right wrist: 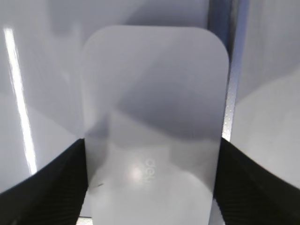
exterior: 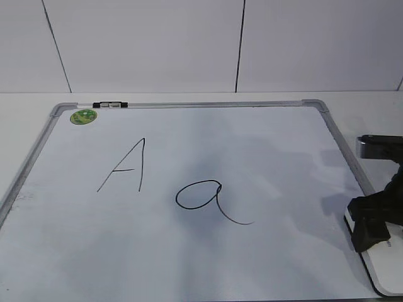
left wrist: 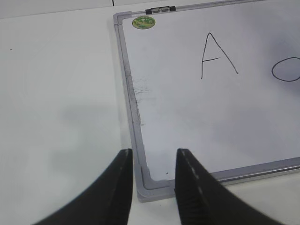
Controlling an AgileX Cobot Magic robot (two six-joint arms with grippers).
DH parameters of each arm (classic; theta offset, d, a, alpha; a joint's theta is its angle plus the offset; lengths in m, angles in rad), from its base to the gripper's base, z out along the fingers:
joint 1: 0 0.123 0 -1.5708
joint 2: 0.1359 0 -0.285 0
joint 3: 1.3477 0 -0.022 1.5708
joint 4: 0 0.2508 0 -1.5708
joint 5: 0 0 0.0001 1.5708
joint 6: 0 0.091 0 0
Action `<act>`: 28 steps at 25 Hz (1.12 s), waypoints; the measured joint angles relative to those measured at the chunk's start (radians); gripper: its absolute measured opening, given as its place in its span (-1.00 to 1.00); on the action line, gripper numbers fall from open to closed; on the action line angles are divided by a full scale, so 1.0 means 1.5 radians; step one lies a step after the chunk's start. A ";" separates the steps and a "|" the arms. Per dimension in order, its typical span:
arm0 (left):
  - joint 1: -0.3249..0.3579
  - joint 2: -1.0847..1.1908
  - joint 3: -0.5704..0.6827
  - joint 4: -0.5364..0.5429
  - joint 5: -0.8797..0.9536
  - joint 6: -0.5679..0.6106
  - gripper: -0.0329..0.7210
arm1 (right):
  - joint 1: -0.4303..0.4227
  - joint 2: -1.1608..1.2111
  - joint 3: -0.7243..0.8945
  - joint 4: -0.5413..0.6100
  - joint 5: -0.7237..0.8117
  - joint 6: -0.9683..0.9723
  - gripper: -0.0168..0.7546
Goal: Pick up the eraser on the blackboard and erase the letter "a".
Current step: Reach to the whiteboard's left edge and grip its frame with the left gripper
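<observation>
The blackboard (exterior: 271,151) is a white board with a grey frame lying flat on the table. The cursive letter "a" (exterior: 200,195) is drawn at its middle; only part of its loop (left wrist: 287,70) shows in the left wrist view. The white eraser (right wrist: 154,103) lies on the board's near right corner (exterior: 385,272). My right gripper (exterior: 371,231) is down over it, and its fingers (right wrist: 152,143) are open around both long sides of the eraser. My left gripper (left wrist: 152,159) is open and empty over the board's near left corner; it is out of the exterior view.
A capital "A" (exterior: 126,167) is drawn left of the "a". A small black-and-white marker (exterior: 110,105) lies on the far frame, with a round green sticker (exterior: 83,116) beside it. White table surrounds the board, and a white wall stands behind.
</observation>
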 joint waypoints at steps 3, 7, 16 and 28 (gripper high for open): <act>0.000 0.000 0.000 0.000 0.000 0.000 -0.29 | 0.000 0.000 0.000 0.000 0.000 0.000 0.59; 0.000 0.000 0.000 0.000 0.000 0.000 -0.29 | 0.000 0.000 0.000 0.000 0.000 0.000 0.59; 0.000 0.000 0.000 0.000 0.000 0.000 -0.29 | 0.000 0.022 0.000 0.005 0.000 0.000 0.58; 0.000 0.000 0.000 0.000 0.000 0.000 -0.29 | 0.000 0.023 0.000 0.005 -0.007 0.000 0.45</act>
